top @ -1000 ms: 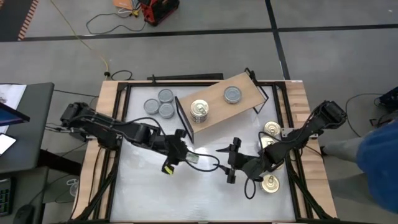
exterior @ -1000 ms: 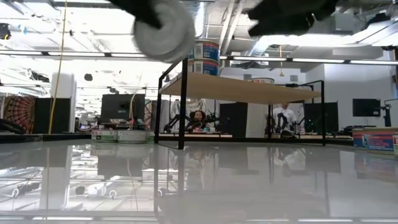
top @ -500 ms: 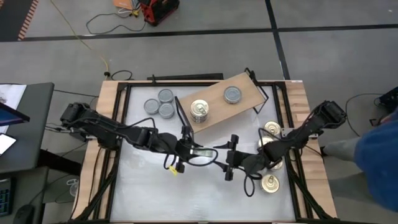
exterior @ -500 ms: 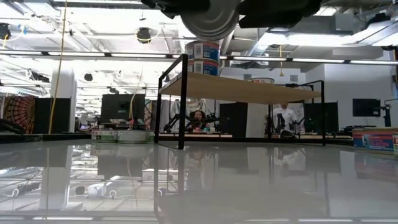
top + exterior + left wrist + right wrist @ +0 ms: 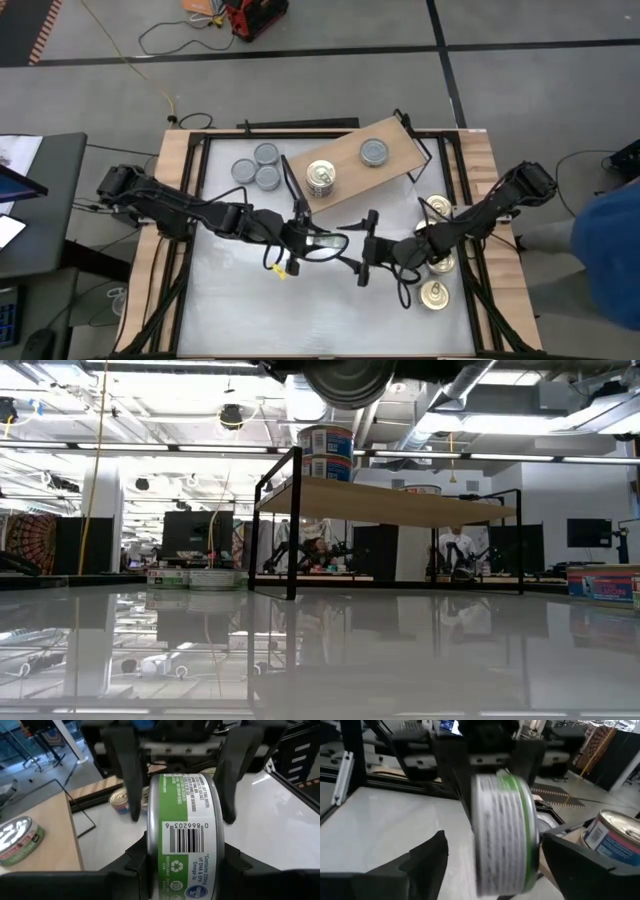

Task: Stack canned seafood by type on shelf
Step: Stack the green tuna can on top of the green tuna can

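Mid-handover, above the middle of the table, just near of the shelf [image 5: 352,160]. The left gripper [image 5: 182,865] is clamped on a green-label tin [image 5: 184,832], held on edge, flat faces against the pads. In the high view that tin [image 5: 322,241] sits between the two arms. The right gripper [image 5: 362,262] faces it from the right, fingers [image 5: 427,857] spread apart on either side of the tin, not touching it as far as I can see.

On the shelf: a gold-lid stack [image 5: 320,178] at its left end and one grey tin [image 5: 374,152] farther right. Three grey tins [image 5: 256,166] sit on the table left of the shelf, and gold-lid tins [image 5: 436,293] lie at the right, near the right arm.

Step looks like passing this tin from left to right. The next move calls for the right fingers to close squarely on the tin before the left lets go; a slip is likely if the release comes early. The tin then needs placing with its own type.
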`<action>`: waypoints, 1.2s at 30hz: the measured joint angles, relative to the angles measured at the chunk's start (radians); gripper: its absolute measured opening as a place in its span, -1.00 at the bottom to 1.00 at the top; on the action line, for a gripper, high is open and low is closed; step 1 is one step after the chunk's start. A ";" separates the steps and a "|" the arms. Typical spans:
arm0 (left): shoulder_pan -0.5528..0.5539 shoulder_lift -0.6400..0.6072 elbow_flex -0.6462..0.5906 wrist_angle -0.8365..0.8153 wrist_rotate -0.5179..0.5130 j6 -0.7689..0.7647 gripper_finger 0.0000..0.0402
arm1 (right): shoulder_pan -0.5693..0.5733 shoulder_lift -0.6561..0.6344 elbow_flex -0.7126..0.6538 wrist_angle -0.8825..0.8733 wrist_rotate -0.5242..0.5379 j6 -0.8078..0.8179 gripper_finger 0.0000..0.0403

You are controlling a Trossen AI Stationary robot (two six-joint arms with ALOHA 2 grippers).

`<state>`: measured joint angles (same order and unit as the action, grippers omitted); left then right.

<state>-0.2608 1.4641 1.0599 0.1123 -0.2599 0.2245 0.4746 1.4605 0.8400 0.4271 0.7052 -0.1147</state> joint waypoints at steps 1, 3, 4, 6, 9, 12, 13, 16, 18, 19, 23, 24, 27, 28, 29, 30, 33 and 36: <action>0.000 0.000 0.000 -0.002 0.007 -0.001 -0.32 | -0.002 0.000 0.002 0.000 0.000 -0.001 0.62; 0.000 0.000 0.000 -0.005 0.015 -0.001 -0.32 | -0.006 0.000 0.002 -0.001 0.000 -0.002 0.50; 0.000 0.000 0.000 -0.005 0.017 -0.002 -0.32 | -0.006 0.000 0.002 -0.002 0.000 -0.002 0.43; -0.001 0.000 0.000 -0.007 0.019 -0.004 -0.32 | -0.007 0.000 0.002 -0.004 0.000 -0.002 0.29; 0.000 0.000 0.000 -0.008 0.034 -0.004 -0.32 | -0.006 0.000 0.002 -0.003 0.000 -0.002 0.06; 0.000 0.000 0.000 -0.008 0.024 -0.011 -0.30 | -0.006 0.000 0.002 -0.008 -0.001 -0.002 -0.19; 0.000 0.000 0.000 -0.011 0.019 -0.001 -0.28 | -0.006 0.000 0.002 -0.009 -0.001 -0.002 -0.20; -0.005 -0.001 0.002 -0.015 0.008 0.025 -0.12 | -0.006 0.000 0.002 -0.016 0.000 -0.001 -0.20; -0.012 -0.006 0.009 -0.018 -0.026 0.034 0.02 | -0.006 -0.001 0.002 -0.015 0.003 0.001 -0.20; -0.018 -0.012 0.010 -0.019 -0.055 0.050 0.10 | -0.006 -0.006 0.002 -0.019 0.010 0.001 -0.20; -0.044 -0.062 0.012 -0.035 -0.218 0.127 0.36 | -0.005 -0.070 0.002 -0.106 0.069 0.052 -0.19; -0.052 -0.080 0.012 -0.048 -0.236 0.152 0.41 | -0.006 -0.096 0.002 -0.145 0.085 0.078 -0.17; -0.086 -0.142 -0.007 -0.036 -0.218 0.199 0.46 | -0.020 -0.188 0.002 -0.274 0.125 0.165 -0.14; -0.095 -0.161 -0.028 -0.021 -0.195 0.208 0.46 | -0.031 -0.224 0.002 -0.323 0.134 0.199 -0.14; -0.101 -0.174 -0.053 0.012 -0.171 0.214 0.46 | -0.046 -0.260 0.002 -0.374 0.139 0.233 -0.15; -0.109 -0.184 -0.086 0.058 -0.153 0.218 0.46 | -0.065 -0.297 0.002 -0.419 0.139 0.266 -0.17; -0.127 -0.196 -0.209 0.190 -0.139 0.231 0.43 | -0.147 -0.404 0.002 -0.551 0.138 0.359 -0.19; -0.139 -0.206 -0.302 0.302 -0.138 0.228 0.41 | -0.257 -0.492 0.002 -0.649 0.075 0.432 -0.15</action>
<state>-0.4000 1.2578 0.7581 0.4142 -0.3977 0.4524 0.2173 0.9685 0.8417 -0.2217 0.7801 0.3176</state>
